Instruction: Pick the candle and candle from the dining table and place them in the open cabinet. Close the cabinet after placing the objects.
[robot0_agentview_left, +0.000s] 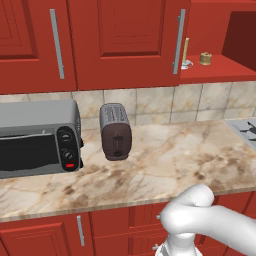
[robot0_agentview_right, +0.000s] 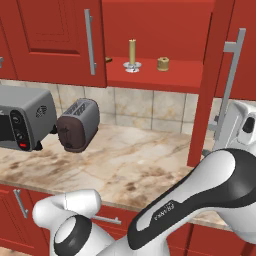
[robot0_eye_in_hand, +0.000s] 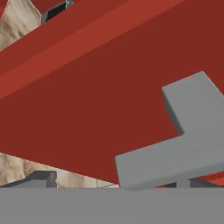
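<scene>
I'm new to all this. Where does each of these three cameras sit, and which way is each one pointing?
Left base view: behind the arm's left, facing the counter, toaster and open cabinet; a white arm link at lower right.
Right base view: behind the arm's right, facing the same counter; the arm crosses the foreground up to the open cabinet door.
Hand view: on the hand, close against that red door and its grey handle.
Both base views share the stick candle and squat candle on the shelf.
</scene>
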